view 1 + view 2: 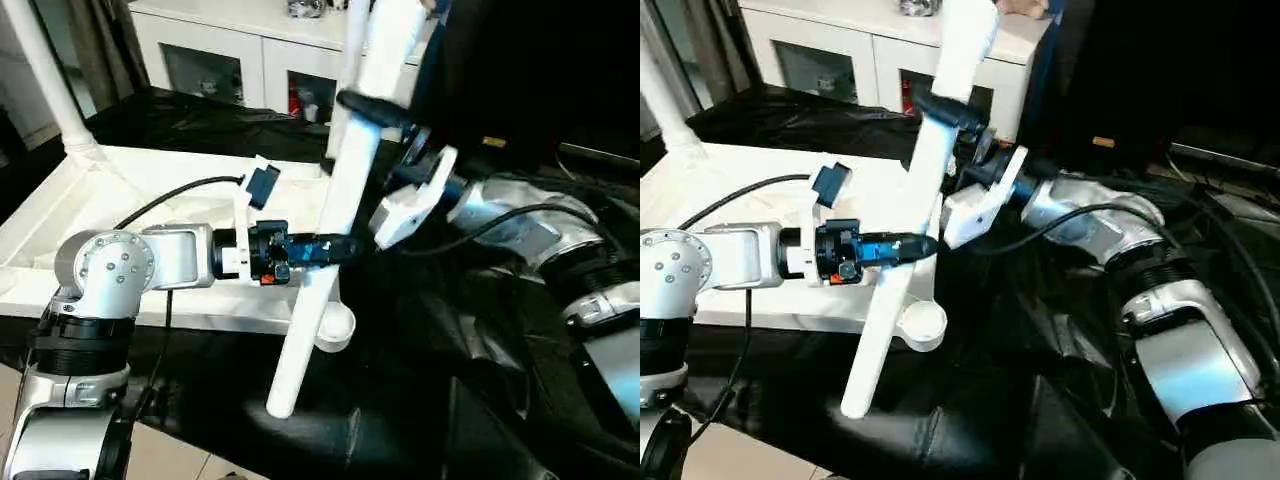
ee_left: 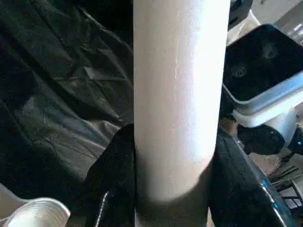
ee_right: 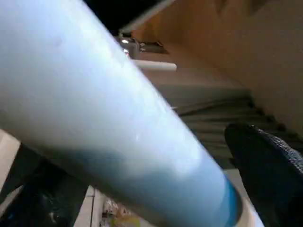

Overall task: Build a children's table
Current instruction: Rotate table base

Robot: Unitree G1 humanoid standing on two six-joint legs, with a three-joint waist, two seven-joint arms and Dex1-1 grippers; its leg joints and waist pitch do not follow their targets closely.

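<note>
A long white leg [image 1: 335, 230] stands tilted in the middle of the scene, its lower end down near the front over the black sheet [image 1: 420, 390] and its upper part leaning away to the right and running out past the top of the view. The left gripper [image 1: 338, 248] reaches in from the left and is closed around the leg about halfway along its length — in the left wrist view a black finger [image 2: 111, 175] presses on each side of the tube. The right gripper [image 1: 372, 108] comes in from the right, higher up the same leg; its jaws stand wide apart, one black finger [image 1: 375, 107] lying across the front of the tube, and whether it presses on the tube cannot be told.

The tabletop [image 1: 120, 220] lies upside down on the left, ribbed side up, on the black sheet. One leg [image 1: 45, 75] is already standing in its far left corner socket. Its near right corner socket [image 1: 335, 325] sits just beside the held leg — open and unfilled. A white cabinet [image 1: 240, 50] with glass doors stands at the far side.
</note>
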